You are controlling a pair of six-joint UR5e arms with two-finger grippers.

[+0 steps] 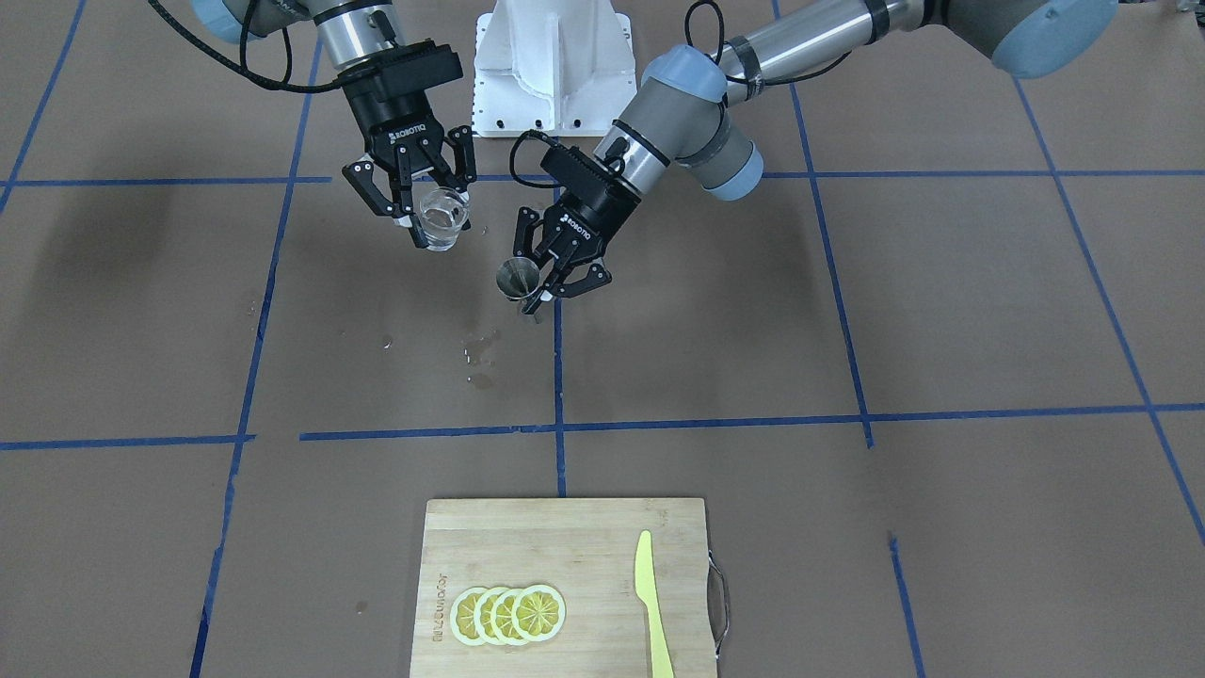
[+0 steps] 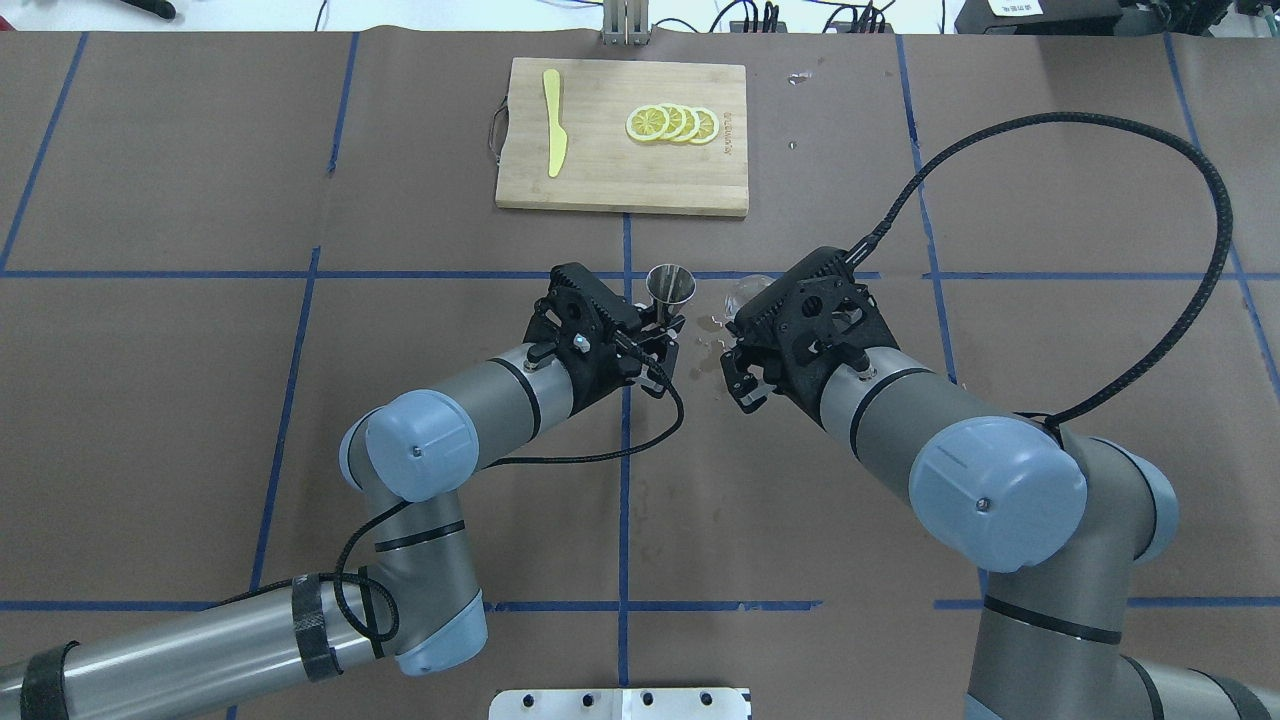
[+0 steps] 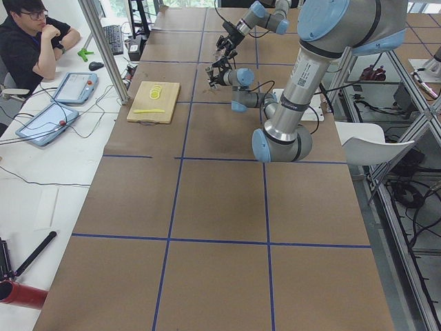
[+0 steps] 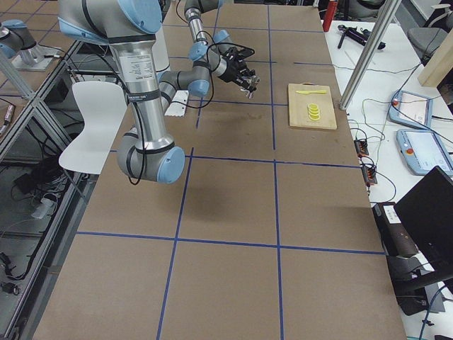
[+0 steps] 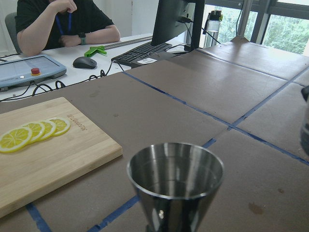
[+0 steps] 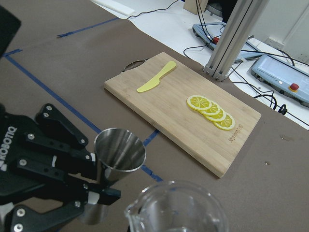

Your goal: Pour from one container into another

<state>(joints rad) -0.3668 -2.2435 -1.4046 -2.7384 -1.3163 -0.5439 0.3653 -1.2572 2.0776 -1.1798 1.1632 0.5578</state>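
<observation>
A steel jigger (image 1: 518,279) is held above the table with my left gripper (image 1: 543,288) shut on its lower cone. Its open mouth (image 5: 176,166) faces up and looks empty. A clear glass beaker (image 1: 442,217) with a little clear liquid hangs upright in my right gripper (image 1: 429,222), which is shut on it. Jigger (image 2: 670,284) and beaker (image 2: 746,293) are side by side near the table's centre line, a small gap apart. The right wrist view has the beaker's rim (image 6: 177,209) just beside and nearer than the jigger (image 6: 119,152).
Wet spots (image 1: 479,354) mark the brown paper below the containers. A wooden cutting board (image 1: 565,537) at the far edge carries lemon slices (image 1: 508,614) and a yellow knife (image 1: 651,603). A person (image 3: 33,34) sits at a side desk with tablets (image 3: 76,86).
</observation>
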